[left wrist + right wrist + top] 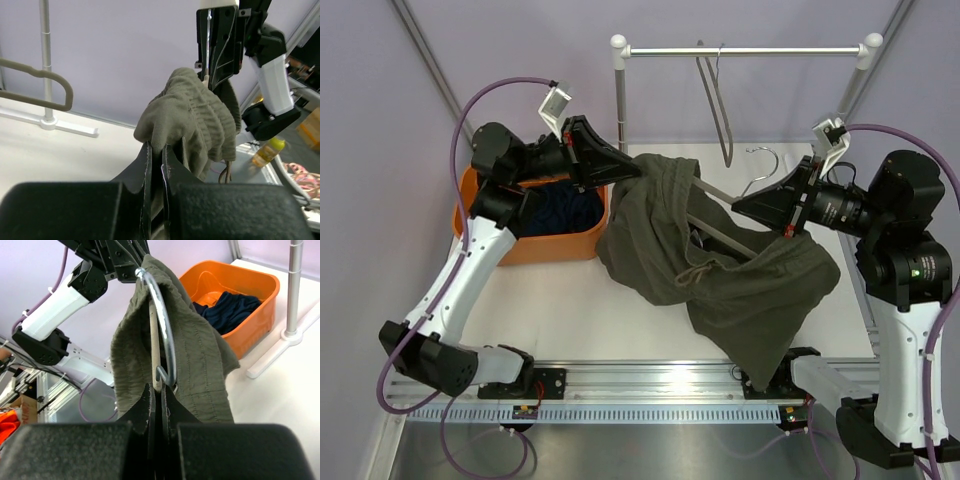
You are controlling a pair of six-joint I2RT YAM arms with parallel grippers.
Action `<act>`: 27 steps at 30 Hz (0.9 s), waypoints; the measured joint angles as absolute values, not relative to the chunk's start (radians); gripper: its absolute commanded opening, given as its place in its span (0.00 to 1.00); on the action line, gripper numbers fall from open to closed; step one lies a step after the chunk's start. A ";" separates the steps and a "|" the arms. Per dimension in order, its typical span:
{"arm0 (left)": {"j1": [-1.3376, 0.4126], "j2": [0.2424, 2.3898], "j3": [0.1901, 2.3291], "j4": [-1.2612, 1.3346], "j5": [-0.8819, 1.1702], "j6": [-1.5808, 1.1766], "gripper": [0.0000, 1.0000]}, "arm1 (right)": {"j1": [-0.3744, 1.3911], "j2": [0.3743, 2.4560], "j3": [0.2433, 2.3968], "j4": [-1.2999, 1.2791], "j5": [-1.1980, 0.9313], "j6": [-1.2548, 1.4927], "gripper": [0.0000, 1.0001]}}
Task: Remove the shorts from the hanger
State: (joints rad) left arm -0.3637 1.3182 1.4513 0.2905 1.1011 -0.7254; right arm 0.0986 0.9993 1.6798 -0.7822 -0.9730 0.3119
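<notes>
Nearest: olive green shorts [720, 270], just right of orange bin [555, 247], draped on hanger [168, 330], not yet freed; hook clamped in right gripper [156, 390], waistband pinched by left gripper [157, 150]. Farther: navy shorts [560, 208], inside the bin, apparently off already. Roughly half done, by estimate.

Bright even light, soft faint shadows, crisp overhead view (wrist foregrounds slightly blurred)

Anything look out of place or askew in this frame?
Yes: the olive shorts hang bunched and lopsided on the hanger, with the waistband around its bars and the metal hook sticking out bare.
</notes>
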 measured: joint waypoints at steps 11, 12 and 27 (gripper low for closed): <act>0.016 1.320 1.365 0.412 0.913 -0.857 0.00 | 0.076 0.920 1.699 -0.921 -0.865 0.286 0.00; 0.014 1.320 1.356 0.421 0.911 -0.865 0.00 | 0.076 0.913 1.711 -0.929 -0.860 0.286 0.00; -0.222 1.411 1.354 0.769 1.168 -1.023 0.74 | 0.076 1.002 1.794 -0.918 -0.909 0.327 0.00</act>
State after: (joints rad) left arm -0.2222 1.4113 1.3537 0.7689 1.1683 -1.0233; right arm 0.0757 1.0023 1.7943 -0.9184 -0.9092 0.3267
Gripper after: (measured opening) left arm 0.718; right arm 0.049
